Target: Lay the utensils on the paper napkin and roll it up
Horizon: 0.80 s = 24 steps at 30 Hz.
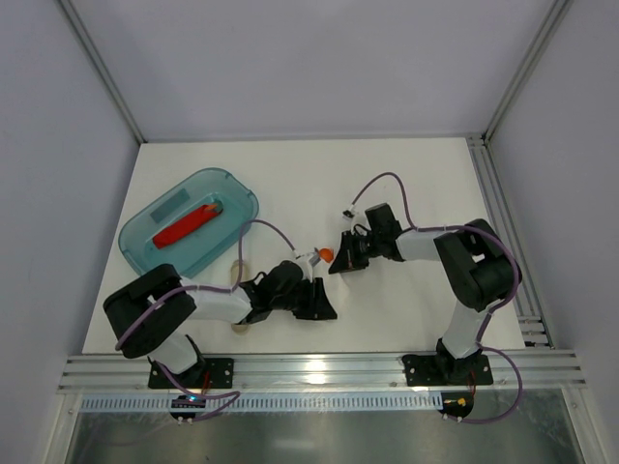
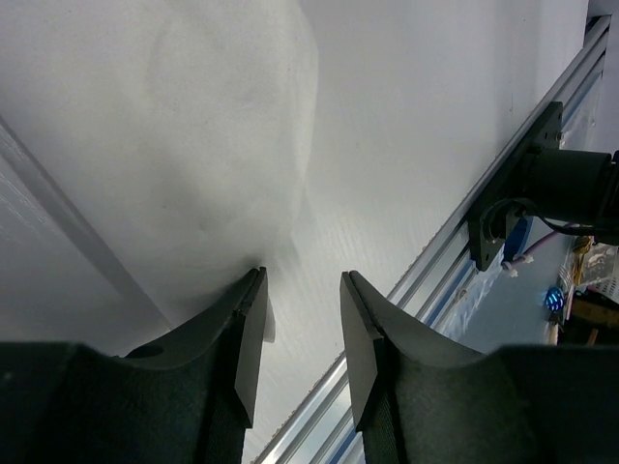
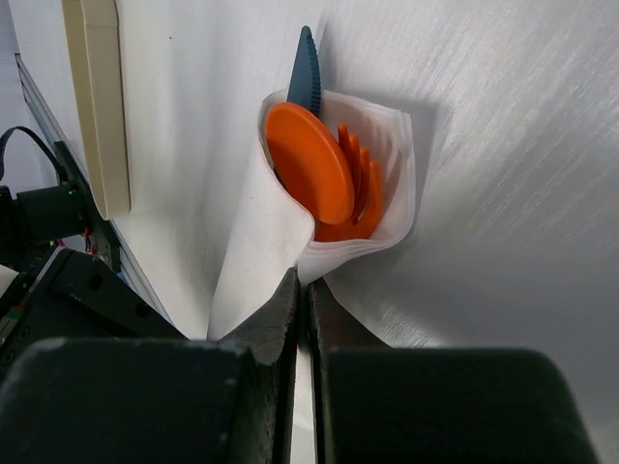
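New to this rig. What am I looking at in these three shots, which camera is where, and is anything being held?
Two robot arms are bolted at the table's near edge. The overhead picture looks down from behind them; the other two come from cameras on each wrist.

The right gripper is shut on the paper napkin, rolled around an orange spoon, an orange fork and a dark blue knife.

The left gripper stands open, holding nothing, beside the roll.

Far left sits a teal tray with a red item inside; what it is I cannot tell.
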Available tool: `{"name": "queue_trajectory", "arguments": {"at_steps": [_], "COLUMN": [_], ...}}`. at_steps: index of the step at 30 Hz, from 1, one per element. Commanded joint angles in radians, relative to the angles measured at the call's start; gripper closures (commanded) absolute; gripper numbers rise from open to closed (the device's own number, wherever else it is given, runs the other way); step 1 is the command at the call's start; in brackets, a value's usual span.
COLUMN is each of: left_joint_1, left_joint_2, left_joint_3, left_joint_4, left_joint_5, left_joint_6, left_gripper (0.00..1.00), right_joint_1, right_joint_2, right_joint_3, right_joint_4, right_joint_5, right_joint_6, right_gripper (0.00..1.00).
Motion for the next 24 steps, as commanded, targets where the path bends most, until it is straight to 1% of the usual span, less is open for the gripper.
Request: {"name": "queue_trajectory", "arguments": {"at_steps": [1, 5, 8, 10, 12, 14, 16, 17, 18, 21, 24], "left_joint_1": [0.011, 0.035, 0.078, 0.116, 0.141, 0.178, 0.209, 0.245, 0.262, 0.319, 0.322], "left_joint_2": [-0.045, -0.134, -0.185, -0.232, -0.269, -0.281, -0.286, -0.286, -0.286, -0.269, -0.245], "left_joint_3": [0.04, 0.097, 0.117, 0.117, 0.111, 0.106, 0.082, 0.068, 0.032, -0.016, 0.013], "left_joint_4": [-0.105, -0.242, -0.335, -0.363, -0.391, -0.405, -0.379, -0.35, -0.26, -0.1, -0.119], "left_joint_5": [-0.022, -0.053, -0.074, -0.082, -0.076, -0.067, -0.036, 0.022, 0.065, 0.178, 0.214], "left_joint_6": [0.026, 0.05, 0.073, 0.072, 0.075, 0.083, 0.074, 0.058, 0.04, -0.035, -0.017], "left_gripper": [0.58, 0.5, 0.49, 0.48, 0.45, 0.44, 0.44, 0.43, 0.43, 0.41, 0.4], "right_joint_1": [-0.005, -0.024, -0.033, -0.036, -0.037, -0.039, -0.039, -0.039, -0.039, -0.039, -0.04], "right_joint_2": [-0.015, -0.021, -0.024, -0.032, -0.035, -0.049, -0.07, -0.078, -0.086, -0.116, -0.139], "right_joint_3": [-0.029, -0.032, -0.035, -0.035, -0.032, -0.032, -0.033, -0.035, -0.035, -0.04, -0.041], "right_joint_4": [0.056, 0.078, 0.098, 0.102, 0.104, 0.103, 0.103, 0.104, 0.104, 0.096, 0.095], "right_joint_5": [-0.023, -0.035, -0.049, -0.051, -0.057, -0.058, -0.058, -0.057, -0.057, -0.051, -0.049], "right_joint_6": [0.012, 0.017, 0.028, 0.032, 0.034, 0.04, 0.044, 0.046, 0.046, 0.043, 0.044], "right_gripper": [0.96, 0.96, 0.96, 0.96, 0.96, 0.96, 0.96, 0.96, 0.96, 0.96, 0.96]}}
